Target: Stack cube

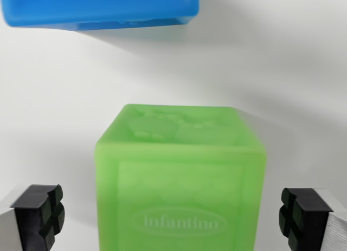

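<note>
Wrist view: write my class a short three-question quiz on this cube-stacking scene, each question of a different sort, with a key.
1. True or false: the pincer is shut on the green cube.
2. Which cube lies at the wrist view's top left? A green, B blue, C red.
3. Fill in: the word embossed on the green cube's near face is ____.

Key
1. False: the jaws stand open, one pad on each side, gaps showing.
2. B, the blue cube.
3. infantino
</note>
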